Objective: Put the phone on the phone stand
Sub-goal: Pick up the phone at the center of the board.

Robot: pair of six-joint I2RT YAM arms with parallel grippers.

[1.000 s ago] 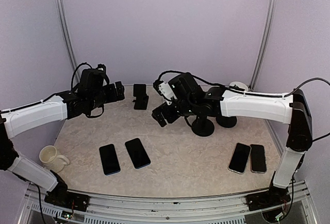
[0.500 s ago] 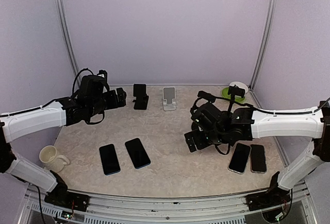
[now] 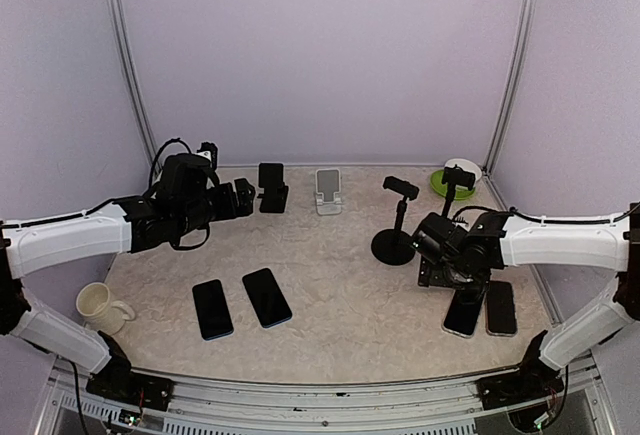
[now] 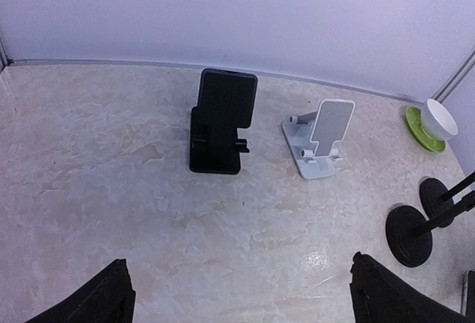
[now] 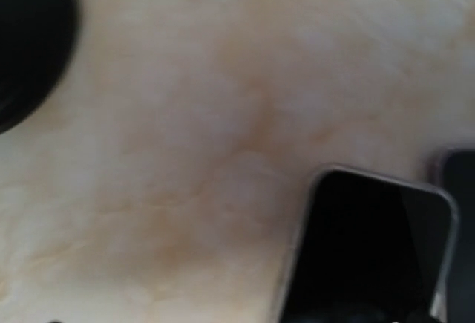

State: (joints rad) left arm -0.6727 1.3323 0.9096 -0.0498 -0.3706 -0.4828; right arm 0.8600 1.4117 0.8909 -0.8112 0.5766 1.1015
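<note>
marbled table (image 3: 340,255) (phones (image 3: 267,298) flat) between lilac walls (image 3: 320,55).

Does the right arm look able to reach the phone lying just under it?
Probably yes: the right arm hangs, jaws open, close over the phone, nothing between; another phone lies right beside.

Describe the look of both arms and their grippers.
The left arm and right arm have smooth white tubular shells with black joints. Thin black cables run along them, with a loop standing up near the left wrist. The left gripper and right gripper are blocky and all black, each with two fingers.
</note>
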